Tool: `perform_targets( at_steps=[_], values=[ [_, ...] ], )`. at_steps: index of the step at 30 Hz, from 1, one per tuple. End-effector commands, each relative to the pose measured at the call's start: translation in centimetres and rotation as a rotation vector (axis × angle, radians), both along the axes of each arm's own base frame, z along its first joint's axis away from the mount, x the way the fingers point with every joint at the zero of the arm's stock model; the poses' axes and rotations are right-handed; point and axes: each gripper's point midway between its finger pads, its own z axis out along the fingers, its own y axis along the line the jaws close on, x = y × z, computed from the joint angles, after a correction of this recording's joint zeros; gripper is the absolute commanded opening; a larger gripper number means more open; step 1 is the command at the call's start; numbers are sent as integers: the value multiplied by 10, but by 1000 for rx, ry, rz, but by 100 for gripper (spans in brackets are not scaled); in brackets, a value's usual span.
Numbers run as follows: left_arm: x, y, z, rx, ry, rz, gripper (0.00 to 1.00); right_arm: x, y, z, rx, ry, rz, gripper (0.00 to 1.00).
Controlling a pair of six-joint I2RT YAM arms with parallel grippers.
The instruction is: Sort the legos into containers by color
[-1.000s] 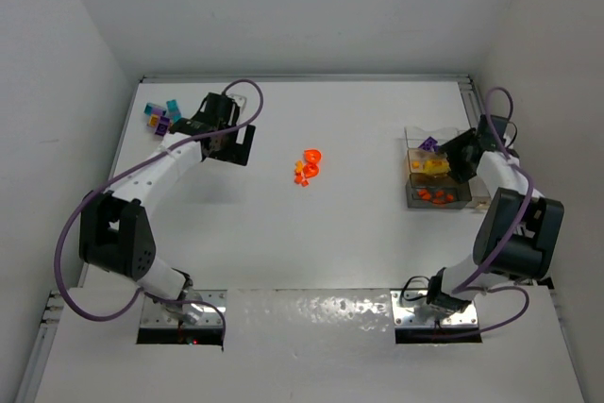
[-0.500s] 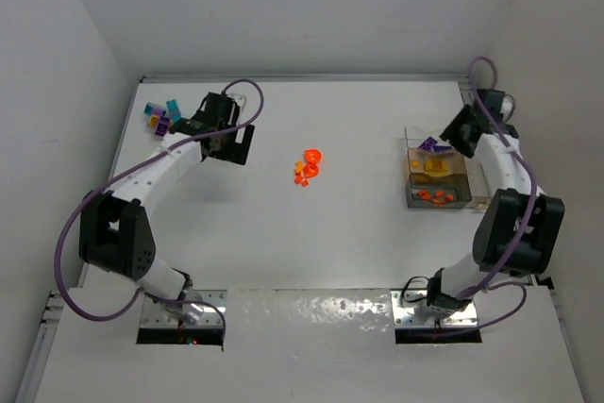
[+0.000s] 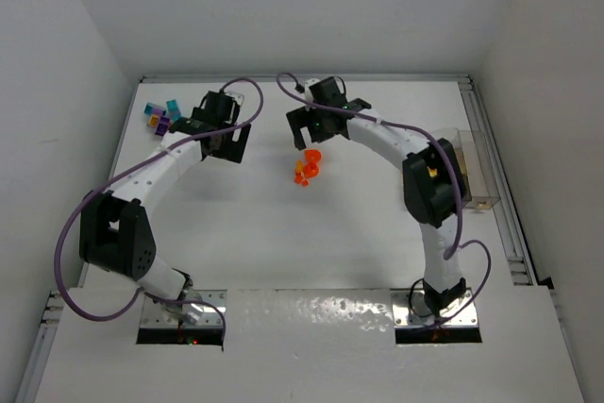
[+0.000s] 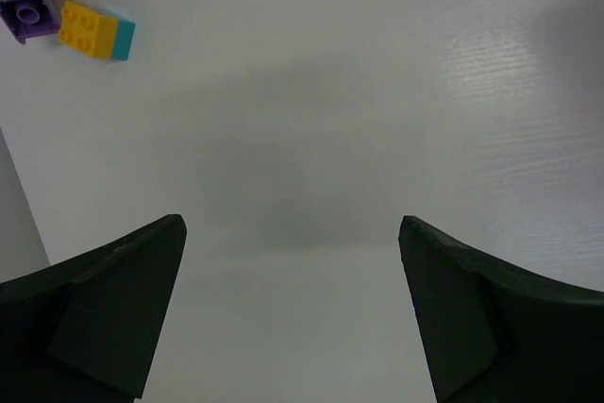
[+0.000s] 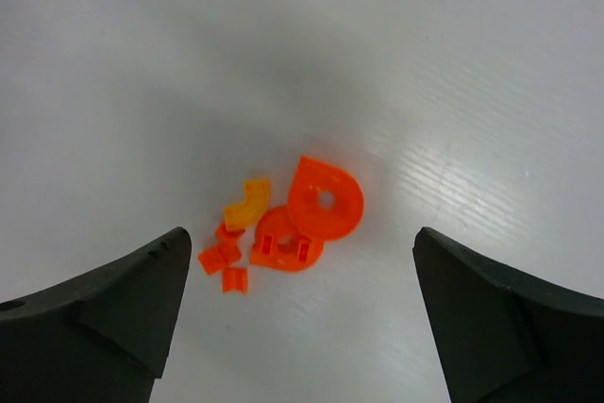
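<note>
My right gripper (image 3: pixel 311 131) has swung from the containers (image 3: pixel 477 175) to above the orange legos (image 5: pixel 300 217) at centre, jaws apart and empty. My left gripper (image 4: pixel 293 233) is unmoved, jaws apart, near the purple-yellow-teal legos (image 4: pixel 58 8). Container contents: cannot tell, my elbow (image 3: pixel 432 181) blocks them.

You're working in a robotics lab test cell: a white desk (image 3: pixel 283 233) boxed in by plain white walls (image 3: pixel 66 35), a cabled left arm (image 3: pixel 160 172) and right arm (image 3: pixel 392 139) bolted to metal plates (image 3: pixel 212 308) at its near edge, and bright toy bricks (image 3: pixel 308 165) scattered on it.
</note>
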Motion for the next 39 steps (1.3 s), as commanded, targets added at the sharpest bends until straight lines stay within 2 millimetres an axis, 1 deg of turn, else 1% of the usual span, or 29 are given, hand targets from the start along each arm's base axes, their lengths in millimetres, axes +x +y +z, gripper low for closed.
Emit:
perform_targets(
  at_steps=[1, 2, 3, 4, 5, 6, 7, 8, 10, 13, 14, 18, 22, 23, 25, 28, 29, 33, 34, 36, 37, 38, 39],
  values=[
    [7, 5, 21, 16, -72, 9, 94, 9, 9, -15, -54, 28, 43, 98],
    [7, 4, 23, 15, -75, 7, 94, 15, 10, -18, -71, 7, 25, 96],
    [6, 5, 21, 19, -72, 8, 94, 20, 10, -20, -71, 0, 6, 89],
    [6, 5, 20, 18, -72, 9, 94, 23, 11, -28, -76, -4, 2, 85],
    [5, 5, 19, 19, -70, 7, 94, 27, 9, -31, -88, -11, -14, 83],
    [5, 5, 18, 18, -68, 6, 94, 30, 9, -31, -92, -17, -12, 72],
    [5, 6, 18, 18, -66, 8, 94, 29, 10, -38, -100, -4, -12, 67],
    [5, 5, 17, 15, -67, 5, 94, 29, 11, -41, -93, 11, -11, 67],
    [5, 4, 16, 13, -67, 2, 94, 28, 13, -43, -89, 18, -7, 70],
    [6, 4, 14, 14, -60, 1, 94, 23, 13, -57, -93, 55, -1, 71],
    [6, 3, 14, 12, -62, 2, 94, 21, 12, -64, -102, 69, -1, 71],
    [6, 3, 13, 9, -59, 4, 94, 22, 9, -78, -122, 83, -21, 70],
    [5, 3, 13, 12, -56, 3, 94, 28, 12, -81, -125, 75, -25, 66],
    [5, 4, 13, 15, -56, 3, 94, 30, 12, -80, -120, 75, -29, 64],
    [5, 4, 13, 18, -56, 5, 94, 29, 14, -84, -117, 87, -26, 62],
    [6, 5, 13, 20, -58, 9, 94, 26, 14, -89, -117, 100, -30, 52],
    [6, 6, 13, 22, -58, 8, 94, 25, 13, -89, -114, 103, -37, 45],
    [6, 5, 13, 21, -58, 7, 94, 25, 9, -79, -112, 78, -48, 33],
    [6, 5, 13, 21, -58, 7, 94, 26, 8, -70, -110, 56, -56, 32],
    [6, 5, 13, 17, -59, 7, 94, 27, 5, -62, -114, 43, -65, 28],
    [7, 5, 14, 17, -60, 7, 94, 29, 3, -51, -112, 18, -75, 27],
    [7, 5, 15, 20, -62, 7, 94, 30, 1, -45, -113, 7, -83, 24],
    [7, 6, 15, 20, -65, 10, 94, 31, 0, -41, -116, -2, -87, 24]
  ],
)
